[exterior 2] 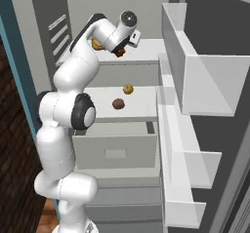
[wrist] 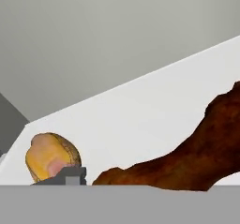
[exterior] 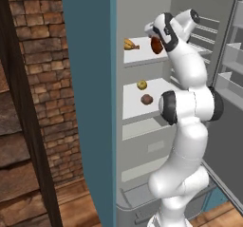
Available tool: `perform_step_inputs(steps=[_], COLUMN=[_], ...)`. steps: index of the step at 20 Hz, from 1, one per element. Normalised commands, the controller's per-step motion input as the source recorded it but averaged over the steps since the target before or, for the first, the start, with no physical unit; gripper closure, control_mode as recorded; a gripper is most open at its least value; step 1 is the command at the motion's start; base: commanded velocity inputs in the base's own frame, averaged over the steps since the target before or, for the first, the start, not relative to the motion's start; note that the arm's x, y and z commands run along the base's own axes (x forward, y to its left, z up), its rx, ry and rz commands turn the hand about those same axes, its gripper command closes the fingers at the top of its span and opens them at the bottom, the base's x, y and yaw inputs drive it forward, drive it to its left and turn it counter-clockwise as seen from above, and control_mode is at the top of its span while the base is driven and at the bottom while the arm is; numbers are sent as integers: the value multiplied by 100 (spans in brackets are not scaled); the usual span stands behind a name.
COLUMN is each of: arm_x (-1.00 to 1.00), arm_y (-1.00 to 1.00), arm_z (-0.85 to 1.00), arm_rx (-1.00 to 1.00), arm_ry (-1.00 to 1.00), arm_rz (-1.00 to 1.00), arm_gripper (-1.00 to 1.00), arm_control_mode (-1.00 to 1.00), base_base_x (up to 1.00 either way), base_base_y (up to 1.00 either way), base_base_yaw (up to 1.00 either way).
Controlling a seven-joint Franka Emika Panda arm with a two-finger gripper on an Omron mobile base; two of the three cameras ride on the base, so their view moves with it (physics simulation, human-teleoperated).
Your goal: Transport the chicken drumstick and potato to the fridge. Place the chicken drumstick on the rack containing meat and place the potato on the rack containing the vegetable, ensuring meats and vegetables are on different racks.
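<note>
Here, left base view: my arm reaches into the fridge with the hand up at the rack containing meat. The chicken drumstick sits just under the hand, around the middle of that shelf, with the meat near it to the left. On the lower shelf the vegetable lies just behind the potato, slightly apart.

Right base view: same layout. The drumstick peeks out dark beneath the hand, the orange meat partly hidden behind the forearm. Potato and vegetable lie well below, both on the lower shelf.

Hand view: one finger shows grey at the bottom edge. The drumstick runs from right beside it up toward the right, long axis slanting across the white rack; the meat sits just left of the finger, farther along the shelf. The fingers are clenched on the drumstick, which I judge is low over the rack; whether it touches I cannot tell. Release looks next.

Count: one drumstick, one meat piece, one potato, one vegetable, two shelves.
</note>
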Motion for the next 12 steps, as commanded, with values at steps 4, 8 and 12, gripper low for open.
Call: perform_step_inputs(steps=[4,8,12], arm_x=[64,52,36], arm_y=[0,1,1], arm_z=[-36,-32,-14], arm_rx=[0,-1,0], arm_ry=[0,1,0], arm_rz=[1,0,0], arm_gripper=[-100,-100,-100], arm_control_mode=[-100,-100,-100], base_base_x=[0,0,0], base_base_y=[0,0,0], base_base_yaw=[0,0,0])
